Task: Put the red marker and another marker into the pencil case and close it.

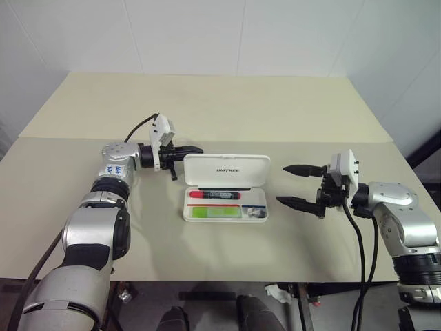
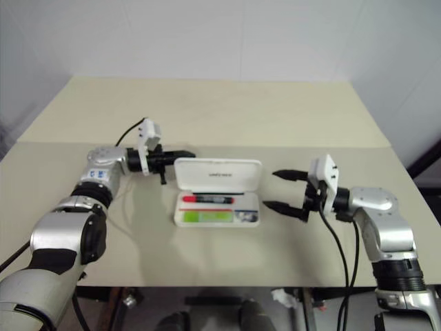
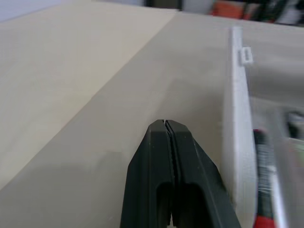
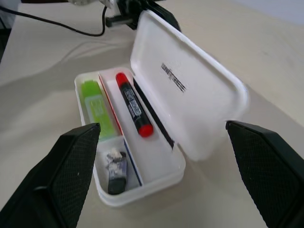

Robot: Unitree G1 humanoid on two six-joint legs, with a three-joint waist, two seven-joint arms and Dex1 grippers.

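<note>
Pencil case point(image 1: 225, 196) sits open mid-table, lid point(image 1: 227, 170) standing up at the back. Starting at our fingers: left gripper point(image 1: 195, 149) has its fingers pressed fully together, holding nothing, tips just behind the lid's upper left corner; in the left wrist view the closed fingers point(image 3: 172, 156) sit right beside the lid's edge, and we can't tell if they touch it. Right gripper point(image 1: 300, 185) has its fingers spread wide, empty, near the case's right end, one finger at lid height and one at tray height.

Inside the tray: red marker point(image 4: 134, 104) lies in the back compartment next to the lid hinge, light green marker point(image 4: 96, 108) in the front compartment, a small dark item point(image 4: 114, 171) at the right end of that front section. Both markers look already in, so we judge closing is what's left.

Handling: the case reads as light, stiff hard plastic, smooth, so likely to skid on the table point(image 1: 207, 117) when pushed. We'd push the lid from behind along its top edge with the closed left fingers and brace the tray's right end with the right. Lid is thin; press evenly, not on one corner.
</note>
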